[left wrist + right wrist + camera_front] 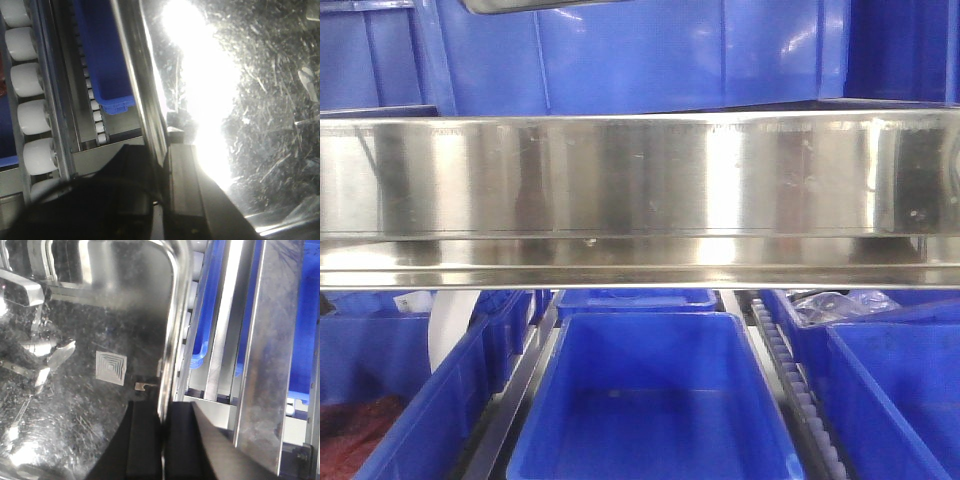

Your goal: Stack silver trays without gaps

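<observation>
A silver tray fills the left wrist view [260, 100], scratched and glaring with light. My left gripper [165, 150] is shut on its left rim [142, 95], one finger inside and one outside. In the right wrist view the silver tray [90, 405] shows its rounded corner and a small square sticker [110, 367]. My right gripper [162, 412] is shut on its right rim [172, 315]. I cannot tell if another tray lies beneath it. Neither gripper shows in the front view, where only a thin silver edge [510, 5] peeks in at the top.
A long brushed-steel band [640, 190] crosses the front view. Blue bins stand above [650, 50] and below it [650, 400], with roller tracks [800, 390] between them. White rollers [30, 115] and a blue bin [102, 60] lie left of the tray; steel rails [270, 350] stand to its right.
</observation>
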{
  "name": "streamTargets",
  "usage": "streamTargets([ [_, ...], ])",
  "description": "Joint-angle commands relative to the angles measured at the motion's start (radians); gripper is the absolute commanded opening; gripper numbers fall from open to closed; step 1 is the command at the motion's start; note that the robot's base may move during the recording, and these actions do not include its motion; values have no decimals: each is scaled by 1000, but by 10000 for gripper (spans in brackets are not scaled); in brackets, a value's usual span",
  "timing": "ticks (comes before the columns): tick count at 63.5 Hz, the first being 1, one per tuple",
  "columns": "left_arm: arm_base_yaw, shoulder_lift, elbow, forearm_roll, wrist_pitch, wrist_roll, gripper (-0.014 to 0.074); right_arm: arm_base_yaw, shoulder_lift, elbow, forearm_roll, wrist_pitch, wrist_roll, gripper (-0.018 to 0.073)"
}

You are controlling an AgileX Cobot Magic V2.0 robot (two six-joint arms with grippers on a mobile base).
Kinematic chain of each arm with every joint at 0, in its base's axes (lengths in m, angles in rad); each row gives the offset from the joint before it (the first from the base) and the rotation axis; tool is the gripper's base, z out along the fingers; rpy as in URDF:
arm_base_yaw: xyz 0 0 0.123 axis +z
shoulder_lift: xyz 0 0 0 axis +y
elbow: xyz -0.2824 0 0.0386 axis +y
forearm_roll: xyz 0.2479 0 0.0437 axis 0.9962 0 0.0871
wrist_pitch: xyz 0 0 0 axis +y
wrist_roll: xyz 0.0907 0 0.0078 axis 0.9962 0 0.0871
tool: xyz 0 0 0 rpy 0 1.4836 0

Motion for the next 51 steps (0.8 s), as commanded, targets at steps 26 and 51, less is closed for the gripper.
streamTargets([
  [26, -19, -34, -20, -39, 50, 41, -48, 8, -44, -36, 48, 79, -20, 55],
  [51, -19, -34, -20, -39, 50, 41, -48, 8, -44, -36, 48, 79, -20, 55],
])
